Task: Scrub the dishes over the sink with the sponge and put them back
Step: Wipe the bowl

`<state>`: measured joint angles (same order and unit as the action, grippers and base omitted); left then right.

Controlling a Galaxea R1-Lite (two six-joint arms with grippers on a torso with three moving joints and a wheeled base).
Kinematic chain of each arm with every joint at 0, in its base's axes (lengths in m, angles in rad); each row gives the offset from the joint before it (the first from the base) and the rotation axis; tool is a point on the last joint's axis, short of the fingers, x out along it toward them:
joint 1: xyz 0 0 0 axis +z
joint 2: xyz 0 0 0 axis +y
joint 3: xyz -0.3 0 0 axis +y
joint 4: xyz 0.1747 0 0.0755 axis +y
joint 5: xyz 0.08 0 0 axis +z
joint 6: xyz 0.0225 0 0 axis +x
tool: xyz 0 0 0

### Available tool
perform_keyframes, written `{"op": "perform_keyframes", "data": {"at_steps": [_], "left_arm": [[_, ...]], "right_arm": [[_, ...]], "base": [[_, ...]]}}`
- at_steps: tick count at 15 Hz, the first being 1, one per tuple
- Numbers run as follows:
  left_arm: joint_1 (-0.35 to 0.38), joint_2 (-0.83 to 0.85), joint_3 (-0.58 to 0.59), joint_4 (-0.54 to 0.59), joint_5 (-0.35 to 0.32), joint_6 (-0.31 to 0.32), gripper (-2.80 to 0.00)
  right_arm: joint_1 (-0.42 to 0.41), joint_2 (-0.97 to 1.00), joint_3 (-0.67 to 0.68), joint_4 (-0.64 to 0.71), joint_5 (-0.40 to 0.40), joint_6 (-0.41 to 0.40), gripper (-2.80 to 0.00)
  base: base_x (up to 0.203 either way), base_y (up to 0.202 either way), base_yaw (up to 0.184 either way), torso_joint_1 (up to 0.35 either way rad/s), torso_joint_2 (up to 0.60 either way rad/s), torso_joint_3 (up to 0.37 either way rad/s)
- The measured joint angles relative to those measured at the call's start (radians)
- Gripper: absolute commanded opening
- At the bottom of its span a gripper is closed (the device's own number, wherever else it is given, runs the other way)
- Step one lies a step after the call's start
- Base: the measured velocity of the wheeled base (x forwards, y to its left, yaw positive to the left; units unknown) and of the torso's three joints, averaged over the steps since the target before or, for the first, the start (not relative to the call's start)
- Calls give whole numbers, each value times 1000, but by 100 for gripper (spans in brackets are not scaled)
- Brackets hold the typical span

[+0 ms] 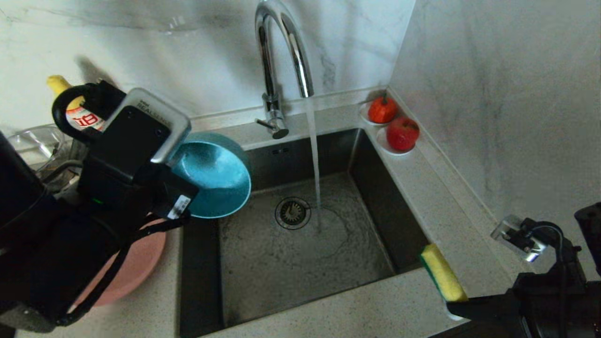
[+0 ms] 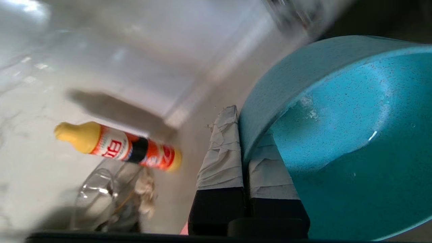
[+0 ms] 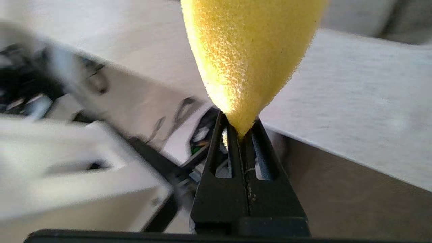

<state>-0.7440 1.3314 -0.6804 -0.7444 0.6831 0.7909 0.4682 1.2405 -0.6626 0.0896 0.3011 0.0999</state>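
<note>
Two claws, both clamped: my left claw (image 2: 248,158) pinches the teal bowl (image 1: 213,176) by its rim at the sink's (image 1: 305,253) left edge; it's rigid, wet, likely slippery. My right claw (image 3: 241,135) squeezes the soft sponge (image 1: 443,273) over the front-right counter (image 1: 375,310).

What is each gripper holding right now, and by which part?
Left gripper pinches the teal bowl by its rim. Right gripper squeezes the sponge at one end.
</note>
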Motion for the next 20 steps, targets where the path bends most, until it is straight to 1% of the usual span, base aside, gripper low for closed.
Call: {"op": "perform_keyframes", "data": {"at_steps": [2,3,4,6,8,10,12,14,18,20], "left_arm": [[-5,-49,-59,223,-22,-2,-280],[-8,-63,-89,310,-28,-3,-280],[-11,-68,-111,362,-29,-5,-280],[-21,-66,-130,377,-31,-10,-280],[-52,-64,-146,377,-30,-18,-280],[-72,-60,-168,379,-28,-47,-280],[-80,-52,-193,379,-24,-76,-280],[-97,-49,-204,379,-18,-86,-280],[-132,-50,-202,376,-12,-90,-280],[-142,-53,-196,376,-11,-93,-280]], "right_arm": [[14,-10,-76,84,59,35,-280],[25,-14,-121,129,88,62,-280],[39,-17,-170,179,115,86,-280],[65,-19,-276,289,183,136,-280],[81,-13,-391,397,275,196,-280],[90,8,-498,497,358,244,-280],[117,42,-594,569,408,305,-280],[177,74,-667,608,429,361,-280],[341,138,-800,667,434,438,-280],[401,172,-839,674,434,459,-280]], "base": [[0,0,0,0,0,0],[0,0,0,0,0,0],[0,0,0,0,0,0],[0,0,0,0,0,0],[0,0,0,0,0,0],[0,0,0,0,0,0],[0,0,0,0,0,0],[0,0,0,0,0,0],[0,0,0,0,0,0],[0,0,0,0,0,0]]}}
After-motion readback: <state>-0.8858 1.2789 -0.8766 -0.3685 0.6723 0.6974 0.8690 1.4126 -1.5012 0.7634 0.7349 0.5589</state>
